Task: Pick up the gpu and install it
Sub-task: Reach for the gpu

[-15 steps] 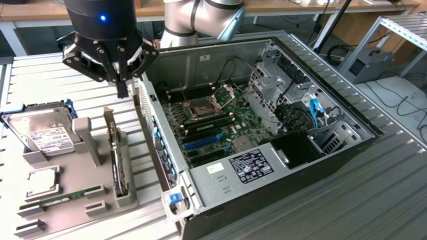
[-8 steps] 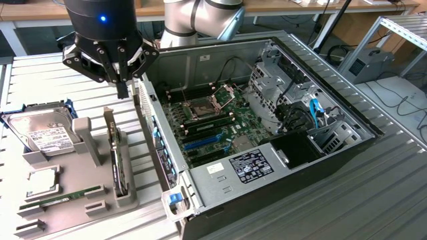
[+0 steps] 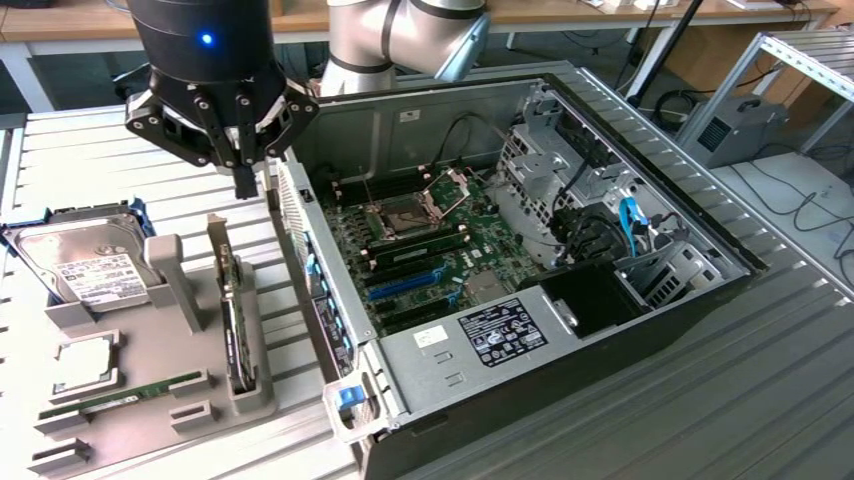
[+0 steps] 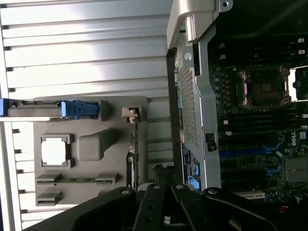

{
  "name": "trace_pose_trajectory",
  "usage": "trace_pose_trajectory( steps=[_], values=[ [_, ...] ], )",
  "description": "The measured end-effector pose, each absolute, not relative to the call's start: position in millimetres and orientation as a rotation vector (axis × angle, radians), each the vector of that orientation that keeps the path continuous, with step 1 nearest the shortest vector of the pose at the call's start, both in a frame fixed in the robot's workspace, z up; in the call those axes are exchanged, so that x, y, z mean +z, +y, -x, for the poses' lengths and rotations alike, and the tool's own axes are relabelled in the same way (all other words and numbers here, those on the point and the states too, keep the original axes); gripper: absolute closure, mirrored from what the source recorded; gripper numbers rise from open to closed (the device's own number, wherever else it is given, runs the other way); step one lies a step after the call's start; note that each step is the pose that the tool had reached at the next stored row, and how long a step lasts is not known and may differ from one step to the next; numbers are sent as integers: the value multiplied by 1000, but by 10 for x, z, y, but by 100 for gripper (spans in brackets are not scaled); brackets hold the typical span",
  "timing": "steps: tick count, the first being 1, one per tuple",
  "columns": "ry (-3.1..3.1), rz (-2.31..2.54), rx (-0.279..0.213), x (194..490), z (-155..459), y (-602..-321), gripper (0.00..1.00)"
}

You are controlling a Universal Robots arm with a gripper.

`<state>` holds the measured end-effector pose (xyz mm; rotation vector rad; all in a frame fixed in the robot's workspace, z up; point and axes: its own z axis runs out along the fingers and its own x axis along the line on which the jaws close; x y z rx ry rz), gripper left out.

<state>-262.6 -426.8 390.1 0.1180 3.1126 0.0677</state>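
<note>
The gpu [image 3: 238, 330] stands on its long edge in a slot of the grey holder [image 3: 174, 430] on the ribbed surface [image 3: 747, 400]. It is seen edge-on as a thin dark card with a silver bracket [image 3: 218, 250] at one end. In the exterior view it sits at 9 o'clock from the open computer case [image 3: 534, 330], with the hard drive [image 3: 87, 265] at its own 10 o'clock. The gripper [image 3: 247, 185] hangs above at the card's 12 o'clock, apart from it, its fingers pressed together and holding nothing.
</note>
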Motion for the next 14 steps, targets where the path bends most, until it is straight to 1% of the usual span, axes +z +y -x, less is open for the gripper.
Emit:
trace_pose_trajectory(
  steps=[14],
  values=[
    [3113, -118, 68, 3898, 2626, -4302, 89]
  ],
)
